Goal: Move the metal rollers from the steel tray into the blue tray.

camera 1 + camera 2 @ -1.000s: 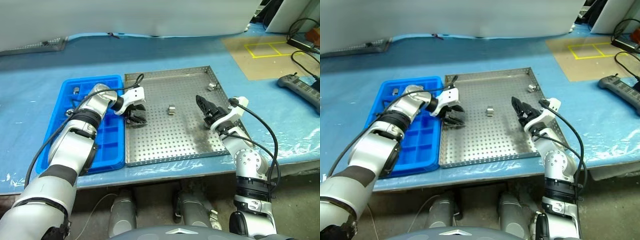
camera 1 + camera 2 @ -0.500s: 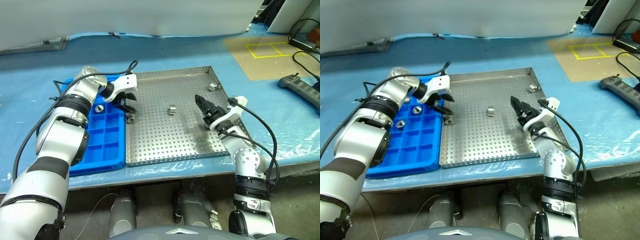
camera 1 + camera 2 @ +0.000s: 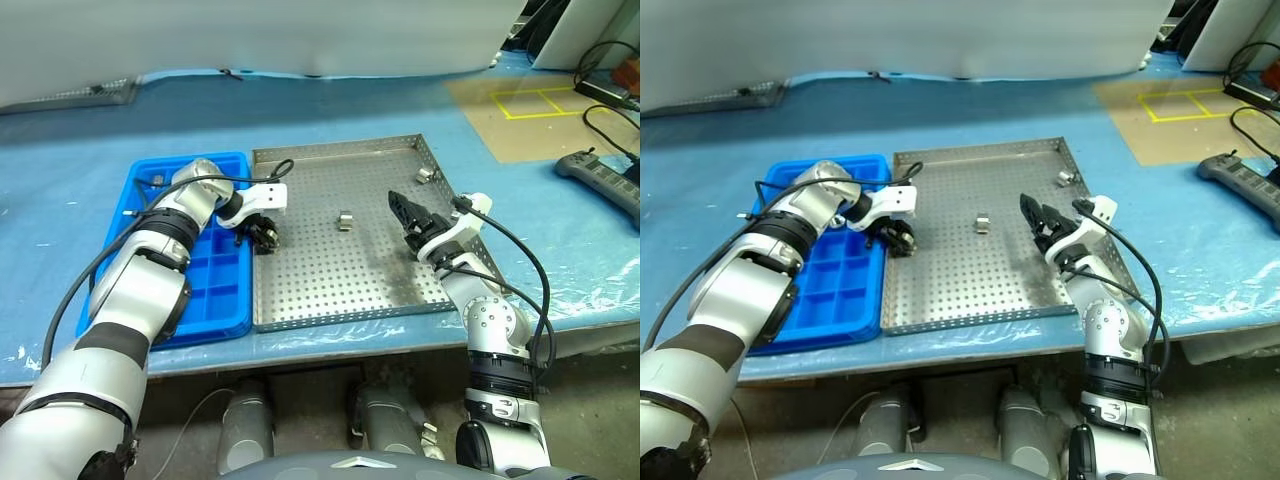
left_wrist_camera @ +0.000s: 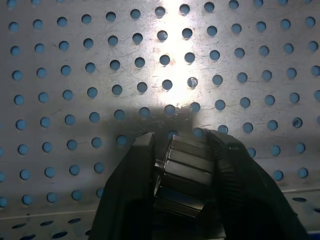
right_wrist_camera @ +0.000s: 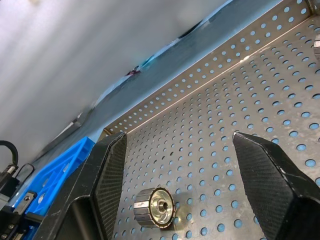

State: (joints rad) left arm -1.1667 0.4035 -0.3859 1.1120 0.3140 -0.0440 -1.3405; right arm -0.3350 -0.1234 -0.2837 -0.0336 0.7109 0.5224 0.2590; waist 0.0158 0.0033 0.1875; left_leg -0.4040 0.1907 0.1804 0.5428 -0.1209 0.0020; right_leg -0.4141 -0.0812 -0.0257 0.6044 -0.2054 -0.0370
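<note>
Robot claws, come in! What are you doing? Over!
Left claw shut on a metal roller over the steel tray. Right claw open, empty. Nothing in the way.

Scene evenly lit from overhead; soft shadows cast. Strong glare seen on steel tray (image 4: pixel 172 75) floor in left wrist view. Near fingers (image 5: pixel 107 180) rendered sharp in right wrist view. Head views sharp.
</note>
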